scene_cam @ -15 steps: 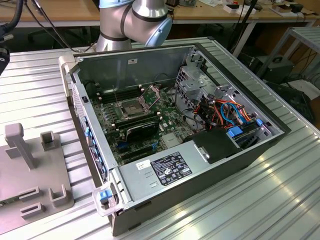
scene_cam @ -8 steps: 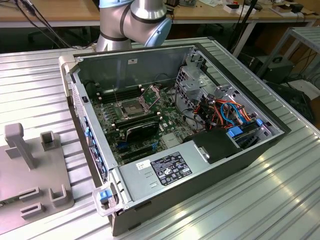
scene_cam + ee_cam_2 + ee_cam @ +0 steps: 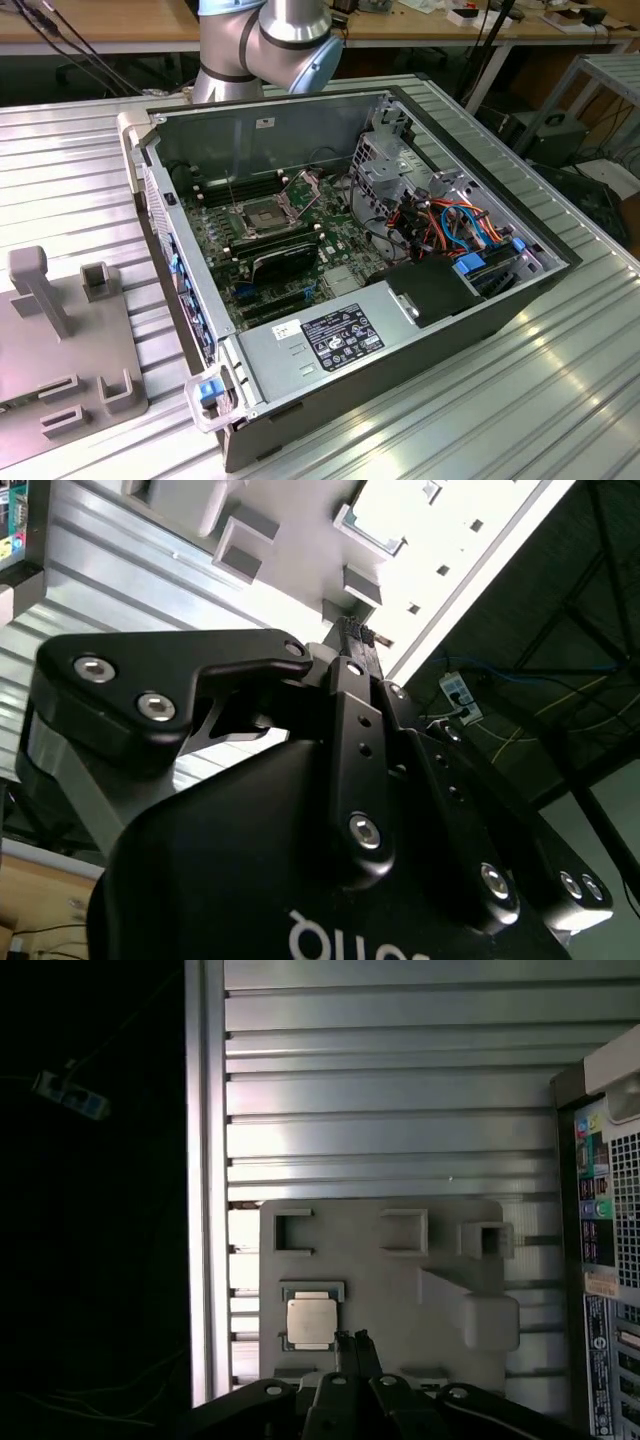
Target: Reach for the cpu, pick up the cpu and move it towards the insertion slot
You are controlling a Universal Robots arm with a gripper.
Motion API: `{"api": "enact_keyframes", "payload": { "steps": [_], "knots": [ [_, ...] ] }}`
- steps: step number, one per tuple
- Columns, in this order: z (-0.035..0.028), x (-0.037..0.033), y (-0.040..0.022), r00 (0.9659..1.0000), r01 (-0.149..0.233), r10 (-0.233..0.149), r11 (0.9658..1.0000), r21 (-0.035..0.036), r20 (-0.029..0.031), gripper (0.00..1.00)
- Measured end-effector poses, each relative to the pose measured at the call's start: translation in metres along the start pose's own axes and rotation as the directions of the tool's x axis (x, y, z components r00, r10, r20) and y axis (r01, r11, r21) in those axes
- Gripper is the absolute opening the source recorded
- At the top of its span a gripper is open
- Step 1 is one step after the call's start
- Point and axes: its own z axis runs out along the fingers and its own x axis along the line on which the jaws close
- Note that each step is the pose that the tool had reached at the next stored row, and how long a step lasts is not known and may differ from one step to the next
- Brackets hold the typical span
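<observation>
Cpu [image 3: 311, 1321]: flat square chip, seated in a shallow recess of the grey holder plate [image 3: 385, 1290], which rests on the ribbed metal desk [image 3: 400, 1090]. End effector [image 3: 353, 1341]: fingertips closed against each other, nothing between them, poised over the plate. Relation: the cpu lies just beside the fingertips, offset to the side away from the computer case [image 3: 600, 1260], apparently not touching. Insertion slot [image 3: 258, 213]: inside the case, well apart from the plate.
</observation>
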Motion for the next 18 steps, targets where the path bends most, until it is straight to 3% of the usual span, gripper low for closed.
{"api": "enact_keyframes", "payload": {
  "steps": [8, 18],
  "knots": [
    [0.0036, 0.0241, -0.0017, 1.0000, 0.008, -0.008, 1.0000, -0.0001, -0.0019, 0.11],
    [0.0036, 0.0244, -0.0018, 1.0000, 0.009, -0.009, 1.0000, -0.0002, -0.0019, 0.11]
  ]
}}
